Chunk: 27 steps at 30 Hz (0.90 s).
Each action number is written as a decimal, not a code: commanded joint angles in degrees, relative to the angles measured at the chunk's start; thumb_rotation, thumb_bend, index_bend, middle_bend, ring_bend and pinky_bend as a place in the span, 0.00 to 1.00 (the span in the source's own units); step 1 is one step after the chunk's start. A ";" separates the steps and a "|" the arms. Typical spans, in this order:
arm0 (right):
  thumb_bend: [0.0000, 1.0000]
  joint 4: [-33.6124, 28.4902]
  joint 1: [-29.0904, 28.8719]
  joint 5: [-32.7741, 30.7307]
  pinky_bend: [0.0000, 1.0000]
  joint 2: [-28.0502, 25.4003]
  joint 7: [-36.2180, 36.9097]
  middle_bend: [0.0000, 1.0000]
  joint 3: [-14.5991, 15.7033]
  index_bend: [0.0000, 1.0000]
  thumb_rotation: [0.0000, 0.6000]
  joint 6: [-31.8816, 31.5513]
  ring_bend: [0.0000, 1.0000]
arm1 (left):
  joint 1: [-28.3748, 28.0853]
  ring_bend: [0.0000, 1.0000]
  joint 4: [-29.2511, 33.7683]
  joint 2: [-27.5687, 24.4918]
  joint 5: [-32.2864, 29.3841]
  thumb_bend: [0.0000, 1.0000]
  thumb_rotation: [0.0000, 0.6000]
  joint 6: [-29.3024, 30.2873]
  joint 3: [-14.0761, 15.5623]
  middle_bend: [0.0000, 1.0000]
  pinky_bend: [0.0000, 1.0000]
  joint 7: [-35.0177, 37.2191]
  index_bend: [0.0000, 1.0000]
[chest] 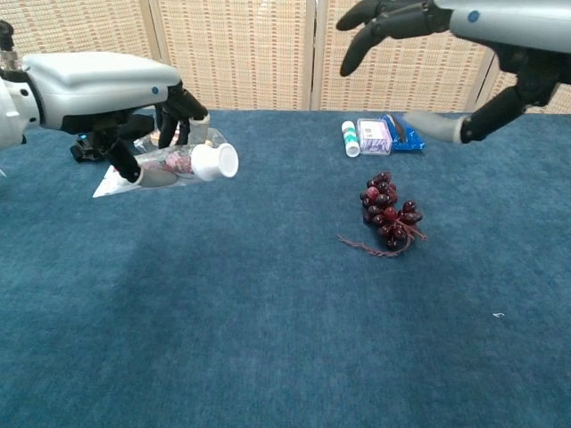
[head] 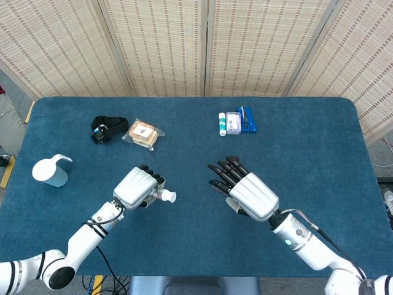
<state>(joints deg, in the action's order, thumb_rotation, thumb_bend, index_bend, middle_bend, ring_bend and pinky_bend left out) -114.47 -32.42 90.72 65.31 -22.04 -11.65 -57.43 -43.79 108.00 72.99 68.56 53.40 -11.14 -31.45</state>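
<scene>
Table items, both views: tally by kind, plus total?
Tube with white cap, held in the left hand: 1
Bunch of dark grapes, below the right hand: 1
Bagged bread: 1
Black strap: 1
White pitcher: 1
Small packs by the far edge: 3
Total: 8
</scene>
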 commanded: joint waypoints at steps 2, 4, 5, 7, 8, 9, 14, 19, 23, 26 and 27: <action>0.39 0.92 -2.12 -0.90 0.00 2.80 -3.19 0.04 -0.45 0.25 1.00 1.00 0.00 | -1.75 0.47 0.35 0.71 -2.50 0.37 1.00 -1.36 -0.64 0.70 0.33 0.35 0.56; 0.39 1.22 -2.75 -1.20 0.00 3.99 -4.43 0.04 -0.27 0.25 1.00 1.08 0.00 | -2.70 0.47 0.62 0.80 -4.33 0.37 1.00 -2.15 -1.08 0.70 0.33 0.83 0.56; 0.39 1.31 -2.95 -1.37 0.00 4.42 -4.87 0.04 -0.18 0.25 1.00 1.08 0.00 | -3.09 0.47 0.69 0.82 -5.01 0.37 1.00 -2.40 -1.24 0.70 0.33 0.96 0.57; 0.39 1.64 -3.39 -1.72 0.00 5.40 -5.95 0.03 0.06 0.25 1.00 1.04 0.00 | -4.00 0.47 0.68 0.89 -6.53 0.37 1.00 -2.83 -1.53 0.70 0.33 1.07 0.57; 0.39 1.82 -3.58 -1.85 0.00 5.83 -6.34 0.03 0.13 0.25 1.00 0.98 0.00 | -4.39 0.47 0.64 0.94 -7.25 0.37 1.00 -3.01 -1.66 0.70 0.33 1.11 0.57; 0.39 2.06 -3.83 -2.03 0.00 6.36 -6.78 0.02 0.25 0.25 1.00 0.96 0.00 | -4.89 0.47 0.57 1.00 -8.24 0.37 1.00 -3.21 -1.82 0.70 0.33 1.21 0.57; 0.39 3.11 -4.87 -2.52 0.00 8.21 -8.10 0.02 0.66 0.25 1.00 0.98 0.00 | -6.62 0.47 0.37 1.01 -11.81 0.37 1.00 -3.53 -2.17 0.71 0.33 1.39 0.57; 0.39 4.26 -5.85 -2.75 0.00 9.96 -9.07 0.02 1.14 0.25 1.00 0.92 0.00 | -8.22 0.48 0.04 1.08 -14.89 0.37 1.00 -3.18 -2.07 0.71 0.33 1.04 0.57; 0.39 4.88 -6.32 -2.60 0.00 11.07 -9.82 0.01 1.52 0.25 1.00 0.46 0.00 | -9.19 0.48 -0.06 1.09 -16.79 0.37 1.00 -2.82 -1.84 0.71 0.33 0.95 0.57; 0.39 5.37 -6.60 -2.46 0.00 11.84 -10.46 0.01 1.77 0.25 1.00 0.02 0.00 | -9.83 0.48 0.07 0.95 -18.18 0.37 1.00 -2.79 -1.70 0.71 0.33 1.29 0.57; 0.39 5.53 -6.70 -2.54 0.00 12.02 -10.68 0.01 1.89 0.25 1.00 -0.03 0.00 | -10.06 0.48 0.16 0.85 -18.58 0.37 1.00 -2.78 -1.64 0.71 0.33 1.44 0.57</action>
<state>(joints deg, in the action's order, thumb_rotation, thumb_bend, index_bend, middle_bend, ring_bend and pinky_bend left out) -109.05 -39.04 88.20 77.23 -32.61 -9.84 -57.38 -53.57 108.06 73.94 50.33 50.58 -12.87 -30.19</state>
